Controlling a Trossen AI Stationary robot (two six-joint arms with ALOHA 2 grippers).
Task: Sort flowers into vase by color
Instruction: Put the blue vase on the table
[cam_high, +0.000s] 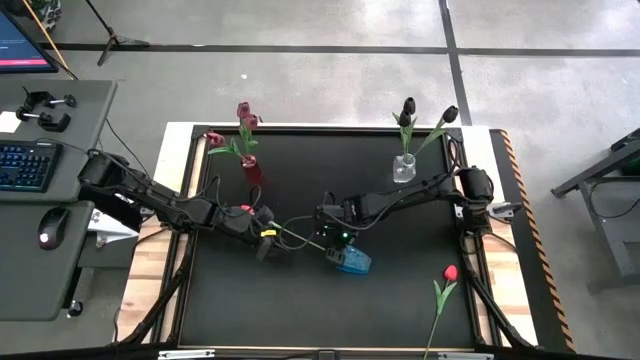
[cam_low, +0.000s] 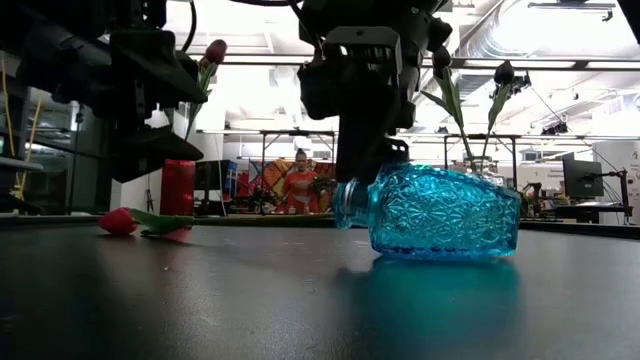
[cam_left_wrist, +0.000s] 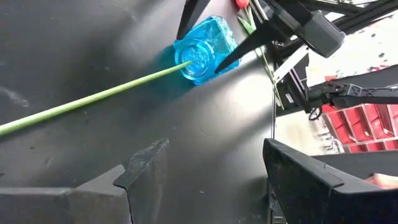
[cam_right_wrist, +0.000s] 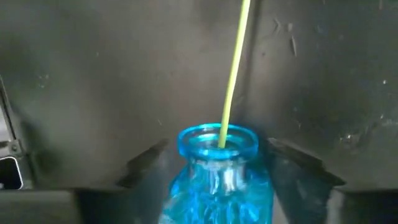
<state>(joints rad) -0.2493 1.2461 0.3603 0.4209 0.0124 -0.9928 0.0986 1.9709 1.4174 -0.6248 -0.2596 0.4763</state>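
Note:
A blue glass vase (cam_high: 353, 262) (cam_low: 440, 212) lies on its side on the black mat. A long green flower stem (cam_left_wrist: 93, 99) (cam_right_wrist: 233, 68) sticks into its mouth. That flower's red head (cam_low: 118, 222) rests on the mat near my left arm. My left gripper (cam_high: 272, 245) (cam_left_wrist: 211, 155) is open above the mat, beside the stem and clear of it. My right gripper (cam_high: 335, 243) (cam_right_wrist: 217, 155) points down over the vase, open, with one finger on each side of the neck. My right gripper's fingers (cam_right_wrist: 146, 165) stand close on either side of the blue vase's neck (cam_right_wrist: 217, 140), coming from above. I cannot tell whether they touch the glass. The vase lies flat on the mat.
A red vase (cam_high: 250, 172) with maroon flowers stands at the far left of the mat. A clear vase (cam_high: 404, 167) with near-black flowers stands at the far right. One more red tulip (cam_high: 448, 275) lies near the mat's right edge. A desk with a keyboard is left of the table.

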